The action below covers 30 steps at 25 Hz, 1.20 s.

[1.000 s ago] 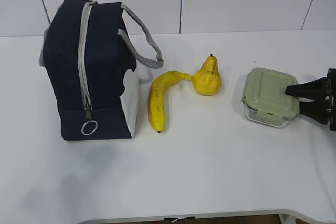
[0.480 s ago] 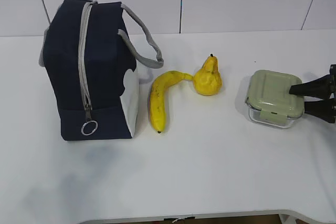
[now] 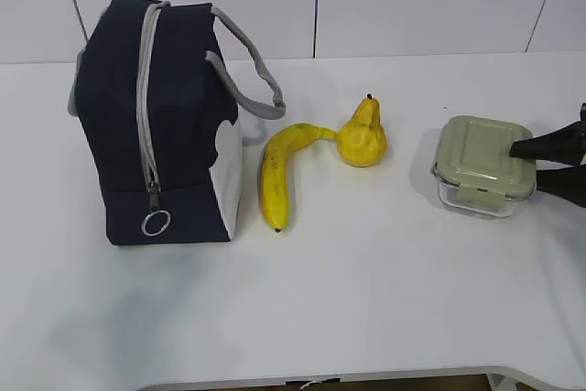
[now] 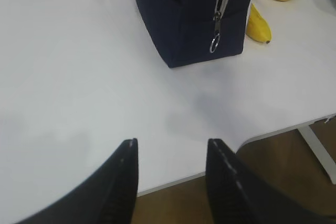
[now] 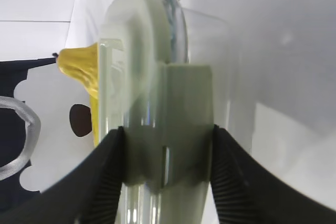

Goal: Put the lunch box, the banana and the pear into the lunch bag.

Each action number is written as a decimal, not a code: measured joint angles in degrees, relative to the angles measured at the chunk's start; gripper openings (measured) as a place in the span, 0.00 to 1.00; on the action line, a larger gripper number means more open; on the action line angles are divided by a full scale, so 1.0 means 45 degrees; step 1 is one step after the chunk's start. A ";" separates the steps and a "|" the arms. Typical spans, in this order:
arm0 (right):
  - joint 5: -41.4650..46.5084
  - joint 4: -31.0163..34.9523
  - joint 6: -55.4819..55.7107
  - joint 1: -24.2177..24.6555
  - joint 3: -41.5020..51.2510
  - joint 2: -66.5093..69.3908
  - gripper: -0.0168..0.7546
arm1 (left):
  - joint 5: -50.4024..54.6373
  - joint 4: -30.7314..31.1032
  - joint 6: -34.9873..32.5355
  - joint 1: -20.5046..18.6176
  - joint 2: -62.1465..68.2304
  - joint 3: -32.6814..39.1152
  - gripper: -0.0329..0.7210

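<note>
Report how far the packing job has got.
Nothing is packed yet. The lunch bag stands zipped, with the banana and pear lying beside it. The right gripper is clamped on the lunch box. Left: open the bag, load all three.

The scene was viewed by the exterior camera from the front, at a downward slant, with the whole white table (image 3: 366, 318) taken in from a moderate distance. The left wrist view was directed steeply down and forward over the table's near edge, from well back; the lunch bag (image 4: 184, 14) was caught at its top edge. The right wrist view was held very close, turned on its side, almost filled by the lunch box (image 5: 157, 129). The bag was shared by all three views, the pear (image 3: 363, 135) too.
</note>
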<state>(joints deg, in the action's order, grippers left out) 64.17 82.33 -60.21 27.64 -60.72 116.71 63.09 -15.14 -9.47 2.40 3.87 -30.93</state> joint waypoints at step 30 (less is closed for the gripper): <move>0.0193 -0.0814 0.3195 -0.1244 -0.2727 -0.1687 0.52 | -0.3239 -0.4795 -0.0770 0.0000 1.2108 -0.4548 0.69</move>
<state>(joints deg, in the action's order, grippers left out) 65.04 78.66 -45.83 22.04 -72.99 109.11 48.52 -36.72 -12.94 2.40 58.36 -51.39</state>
